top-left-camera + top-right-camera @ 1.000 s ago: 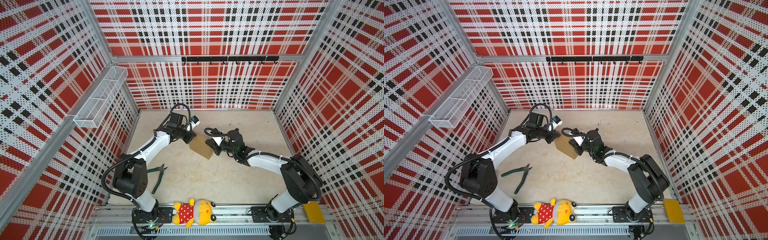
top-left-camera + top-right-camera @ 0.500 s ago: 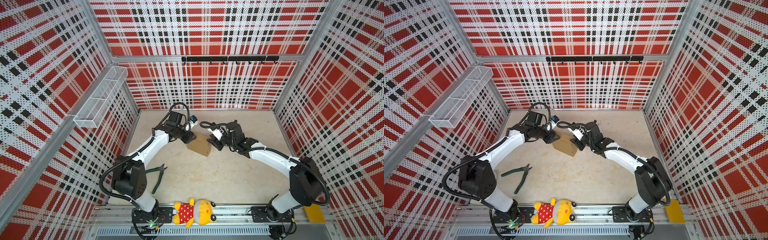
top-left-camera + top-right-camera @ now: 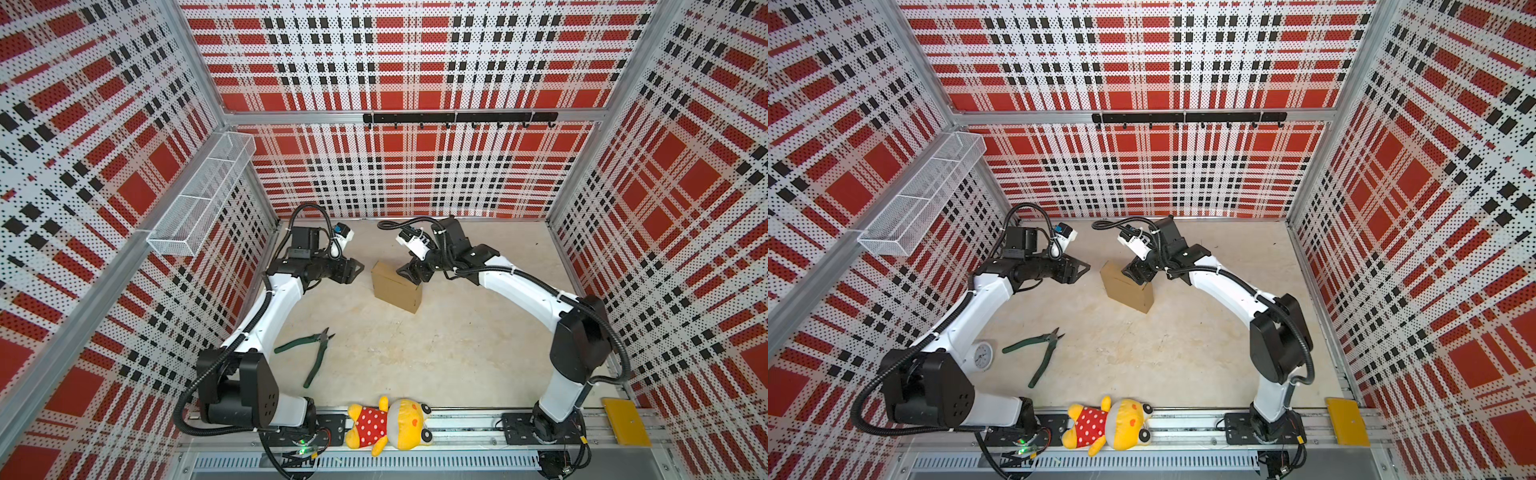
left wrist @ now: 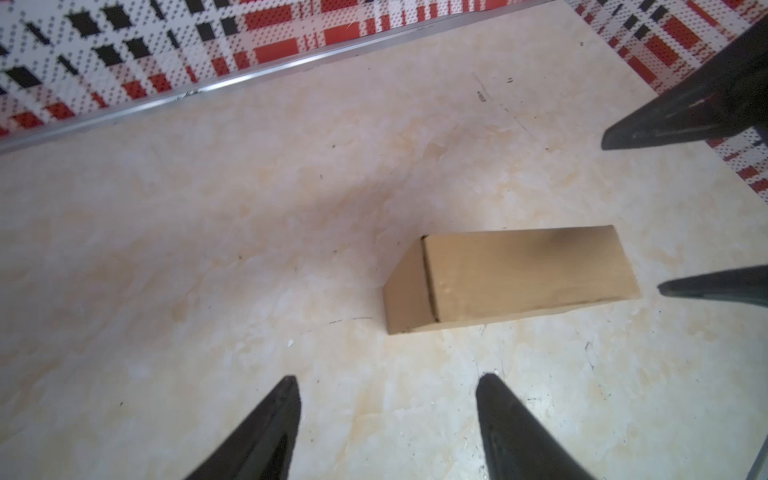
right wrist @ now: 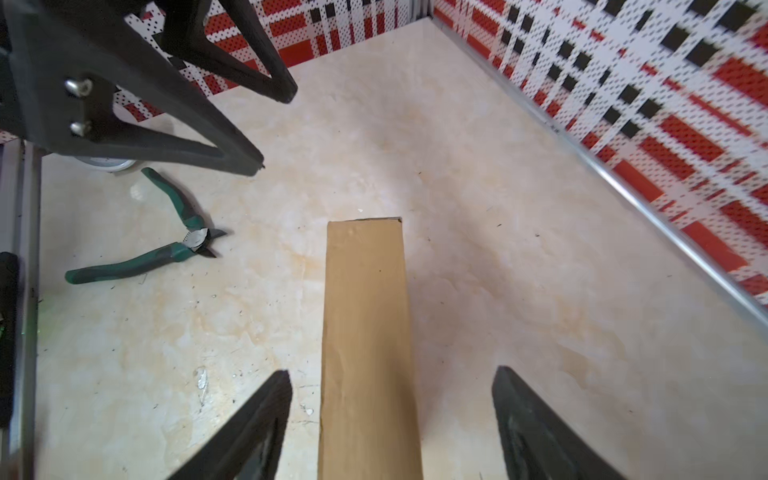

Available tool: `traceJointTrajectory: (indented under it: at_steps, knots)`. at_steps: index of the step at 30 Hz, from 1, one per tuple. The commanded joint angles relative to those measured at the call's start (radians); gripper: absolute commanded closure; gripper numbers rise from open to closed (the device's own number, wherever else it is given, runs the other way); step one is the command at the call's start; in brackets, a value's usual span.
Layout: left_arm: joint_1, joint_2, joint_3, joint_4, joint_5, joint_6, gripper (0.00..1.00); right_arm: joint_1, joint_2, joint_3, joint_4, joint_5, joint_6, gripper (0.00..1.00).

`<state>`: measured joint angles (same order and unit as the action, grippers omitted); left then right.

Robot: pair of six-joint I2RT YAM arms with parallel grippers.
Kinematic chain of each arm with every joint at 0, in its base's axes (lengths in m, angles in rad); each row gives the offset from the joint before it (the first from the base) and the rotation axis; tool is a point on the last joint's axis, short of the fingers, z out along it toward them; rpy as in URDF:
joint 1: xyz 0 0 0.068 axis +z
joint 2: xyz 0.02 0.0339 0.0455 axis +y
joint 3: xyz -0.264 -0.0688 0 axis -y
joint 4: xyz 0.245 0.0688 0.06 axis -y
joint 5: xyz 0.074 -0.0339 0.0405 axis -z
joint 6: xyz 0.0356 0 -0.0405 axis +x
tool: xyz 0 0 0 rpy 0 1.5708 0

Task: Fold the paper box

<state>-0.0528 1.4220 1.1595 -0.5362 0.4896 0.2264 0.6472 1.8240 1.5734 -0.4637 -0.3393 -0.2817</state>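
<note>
**Both arms at the closed box.** The left gripper (image 4: pixel 388 377) has its jaws apart and holds nothing. The right gripper (image 3: pixel 410 276) likewise has its jaws wide, with nothing clamped.

Between the 2 grippers stands the paper box (image 3: pixel 397 286), a plain brown corrugated cardboard cuboid resting on the beige stone-patterned bench (image 3: pixel 478 353). It sits just ahead of the left gripper's tips, with bare bench between. It also lies directly beneath the right gripper, whose fingers straddle its narrow upper face with clearance on each side in the right wrist view. Every visible face is shut, and a dark seam runs down the end nearest the left gripper.

Judged step: folding appears complete or nearly so, with neither gripper gripping the work. The next move would call for one of 2 things: a clean retreat that does not tip the box, or a light press on the seamed end if that flap is not fully tucked. The views do not settle which. The contents of the box are hidden.

Farther out, behind the left gripper toward its arm's base, lie green-handled cutting pliers (image 3: pixel 309 353) and a small round white dial (image 3: pixel 983 355). High beyond the left arm, a white wire mesh basket (image 3: pixel 199 199) of 3 compartments hangs on the plaid wall and looks empty. Nearest the arm bases sit a yellow plush toy in a red spotted dress (image 3: pixel 388 424) and a yellow flat plate (image 3: pixel 625 419).
</note>
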Motion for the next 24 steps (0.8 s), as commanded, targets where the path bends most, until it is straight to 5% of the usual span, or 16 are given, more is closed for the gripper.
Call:
traceJointTrajectory:
  at_steps: [1, 8, 24]
  knots:
    - [0.037, -0.041, -0.04, 0.073, 0.009, -0.044, 0.21, 0.014, 0.052, 0.076, -0.137, -0.038, -0.056, 0.18]
    - [0.066, -0.041, -0.072, 0.103, -0.142, -0.077, 0.01, 0.017, 0.161, 0.186, -0.233, -0.07, -0.105, 0.2]
    - [0.053, -0.023, -0.162, 0.28, -0.245, -0.155, 0.0, 0.019, 0.172, 0.241, -0.299, 0.041, -0.263, 0.52]
